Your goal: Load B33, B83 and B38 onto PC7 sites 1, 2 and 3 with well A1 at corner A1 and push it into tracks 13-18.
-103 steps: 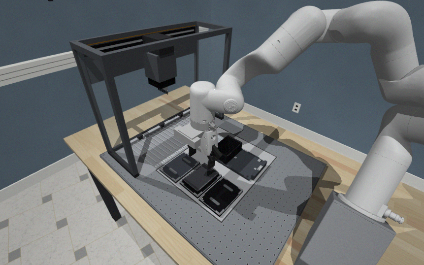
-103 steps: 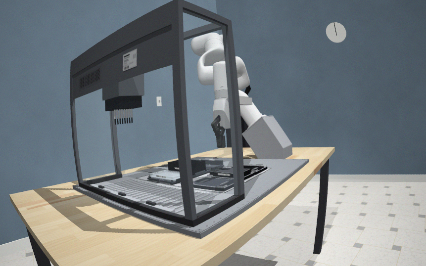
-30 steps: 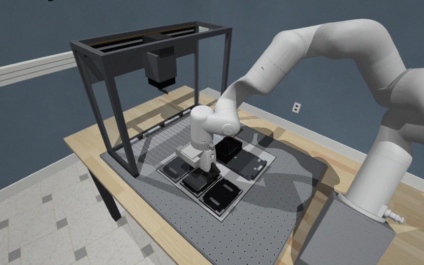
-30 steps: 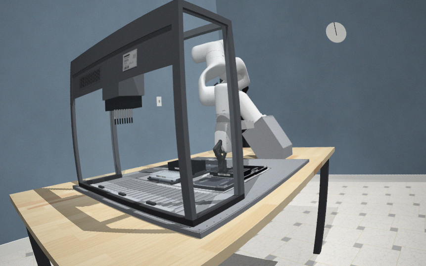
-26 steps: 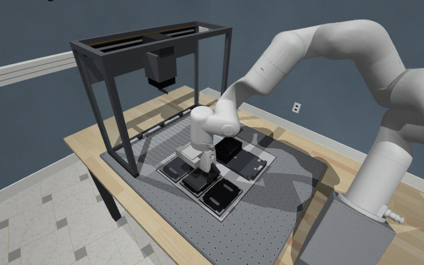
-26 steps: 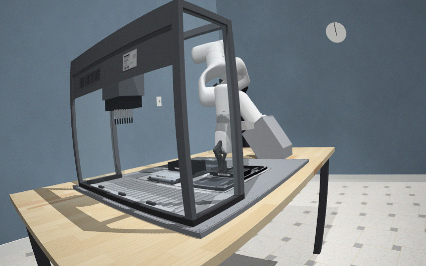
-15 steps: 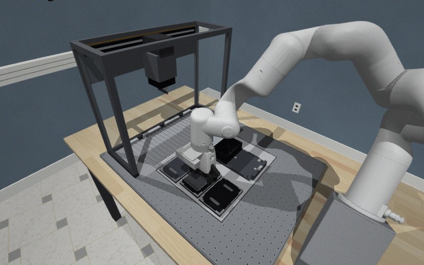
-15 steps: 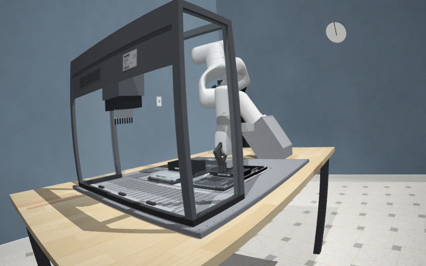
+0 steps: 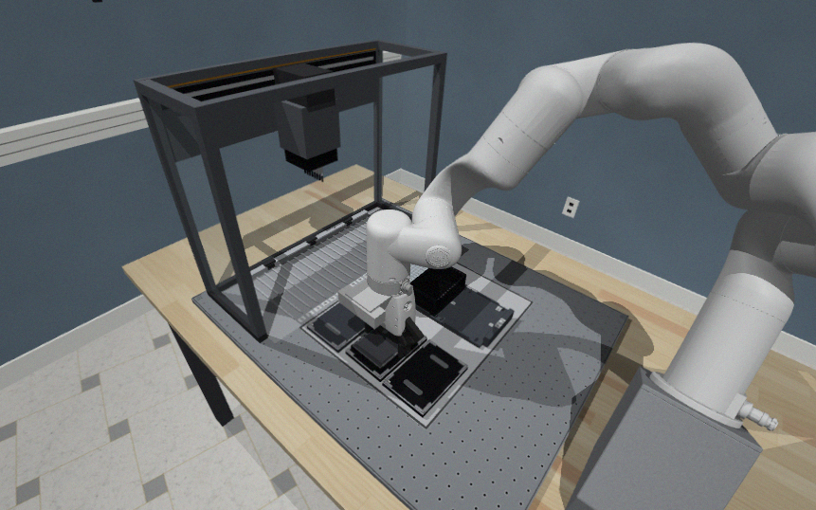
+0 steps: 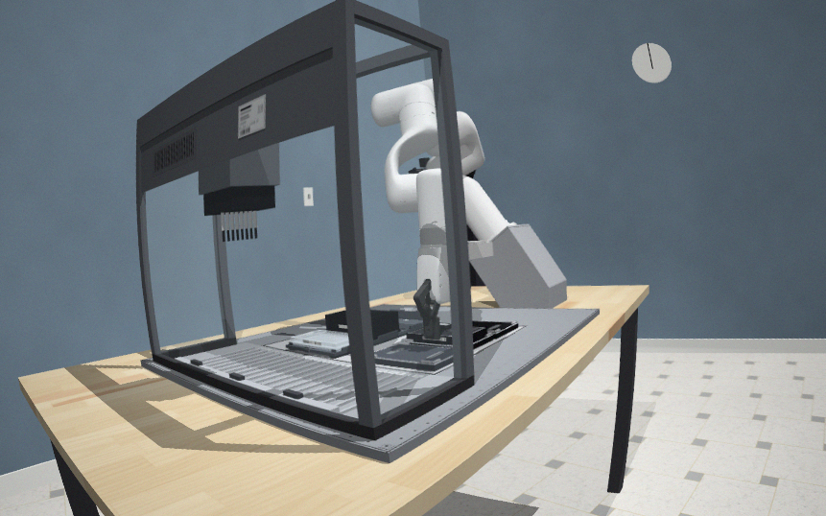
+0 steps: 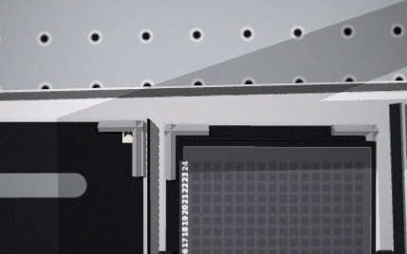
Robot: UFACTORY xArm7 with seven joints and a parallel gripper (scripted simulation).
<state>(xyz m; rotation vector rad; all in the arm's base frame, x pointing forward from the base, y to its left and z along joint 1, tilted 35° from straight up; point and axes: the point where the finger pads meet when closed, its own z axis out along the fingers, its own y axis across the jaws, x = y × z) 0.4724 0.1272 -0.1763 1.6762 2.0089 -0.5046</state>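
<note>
B33 (image 9: 375, 350), a dark 384-well plate, lies in the middle nest S2; the wrist view shows its well grid (image 11: 281, 204) inside the corner locators. My gripper (image 9: 405, 335) hangs open just above it, also seen in the exterior view (image 10: 430, 323); its fingertips just show at the bottom edge of the wrist view. Nest S1 (image 9: 426, 375) and nest S3 (image 9: 335, 326) are empty. The carrier PC7 (image 9: 470, 312) lies on the apron beside the nests. The black deep-well block B83 (image 9: 439, 288) sits on its middle site. A light plate (image 10: 319, 342), probably B38, sits on the end toward the rails. The site by the handle is bare.
The instrument's dark frame (image 9: 283, 88) stands over the ribbed loading rails (image 9: 316, 266), with its pipetting head (image 9: 310, 136) hanging above them. The frame's front post (image 9: 236, 241) rises close to nest S3. Perforated baseplate (image 9: 461, 437) surrounds the nests.
</note>
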